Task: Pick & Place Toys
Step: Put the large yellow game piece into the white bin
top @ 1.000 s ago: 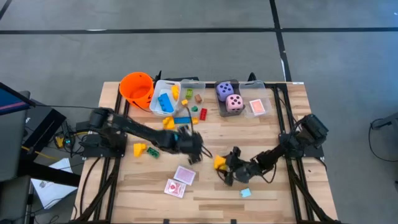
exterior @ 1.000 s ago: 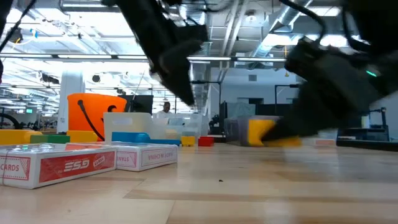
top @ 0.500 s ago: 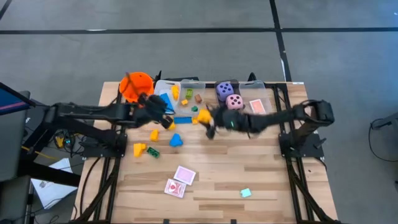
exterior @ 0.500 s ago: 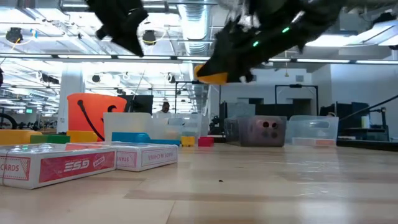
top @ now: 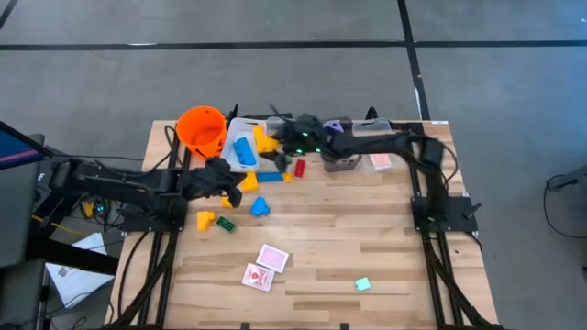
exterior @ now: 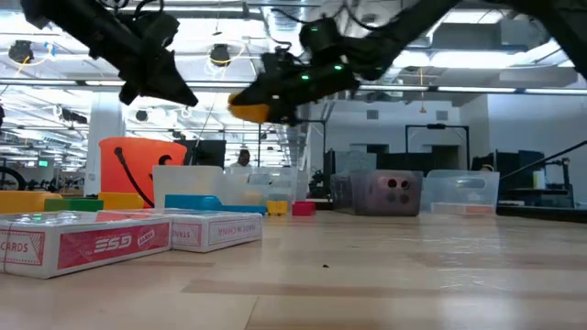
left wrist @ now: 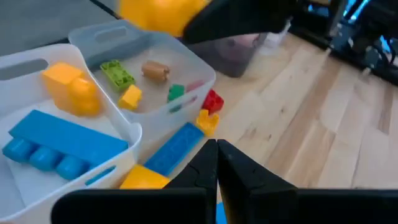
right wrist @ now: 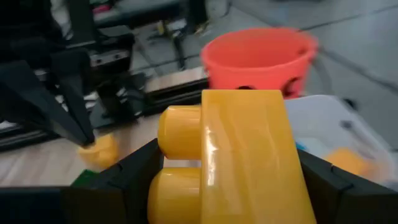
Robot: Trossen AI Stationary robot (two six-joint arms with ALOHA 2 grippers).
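My right gripper reaches in from the table's right and holds a big yellow block in the air over the clear bins at the far edge. My left gripper hovers shut and empty above the table's left middle, near a yellow block and a blue block that lie on the wood. Blocks lie in the bins. Two red-patterned card packs rest flat near the front. The purple die shows partly behind my right arm. My right gripper pinches the yellow block by its stud ends and the flat side opposite, one finger on each side. The fingers come nearly level from the table's right, tipped slightly down. The block hangs clear, high above the bins, its studs turned sideways.
An orange bucket stands at the far left beside the bins. A small yellow block and a green one lie at the left. A pale blue piece lies near the front edge. The table's right half is open wood.
My right gripper has lifted the yellow block from the table's near middle and swung it up toward the far edge, then leftward over the bins. My left gripper, shut throughout, has drawn back from the middle toward the left edge and risen a little.
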